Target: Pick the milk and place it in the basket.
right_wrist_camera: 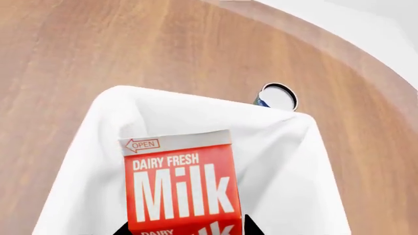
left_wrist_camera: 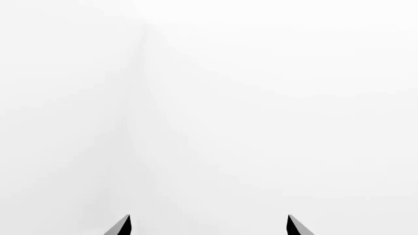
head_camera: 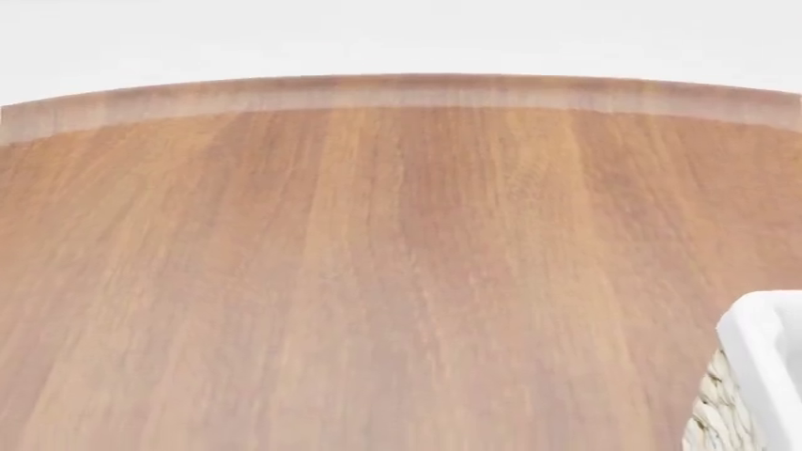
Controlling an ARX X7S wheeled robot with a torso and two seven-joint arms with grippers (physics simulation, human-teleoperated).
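The wooden counter fills the head view, and the wicker basket shows only a corner there. In the right wrist view the basket's white cloth lining spreads directly beneath the right tool, which grips the milk carton over the basket's opening. Beyond the basket's far rim stands a small white-topped can. The left tool hangs spread apart, holding nothing, before blank white.

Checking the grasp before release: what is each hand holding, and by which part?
Right hand: red gable-top milk carton, gripped at its lower body. Left hand: open, nothing held.
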